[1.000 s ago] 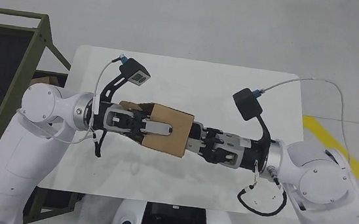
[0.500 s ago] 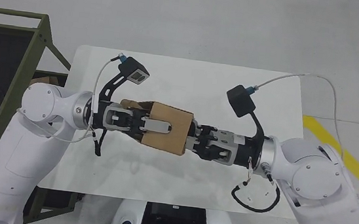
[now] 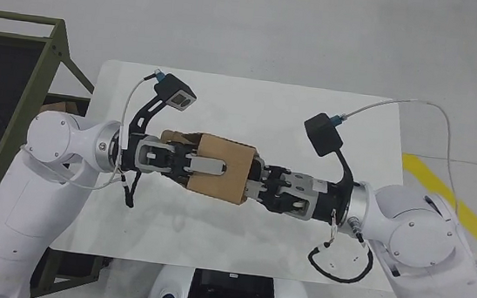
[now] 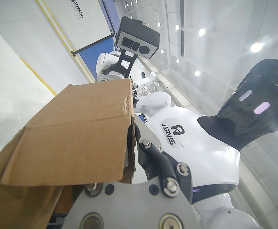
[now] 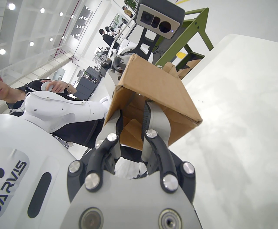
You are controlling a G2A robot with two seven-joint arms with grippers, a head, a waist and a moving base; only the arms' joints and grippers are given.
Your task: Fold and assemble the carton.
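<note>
A brown carton (image 3: 234, 161) hangs in the air over the middle of the white table (image 3: 312, 113), held between both arms. My left gripper (image 3: 206, 168) is shut on the carton's left end, with one finger (image 3: 211, 165) lying across its top panel. In the left wrist view the carton (image 4: 71, 138) covers most of that gripper, and one finger (image 4: 152, 151) shows beside its torn edge. My right gripper (image 5: 134, 117) reaches into the carton's (image 5: 156, 86) open right end. Its fingers stand a little apart inside the walls with nothing pinched between them.
A green metal frame (image 3: 53, 42) stands off the table's left edge, with more cardboard (image 5: 189, 64) under it. The table surface around and below the carton is bare. A yellow floor line (image 3: 443, 197) runs to the right of the table.
The right arm has pushed left, sliding its fingers deeper into the carton's open end. The carton has tipped slightly, and the left arm has hardly moved.
</note>
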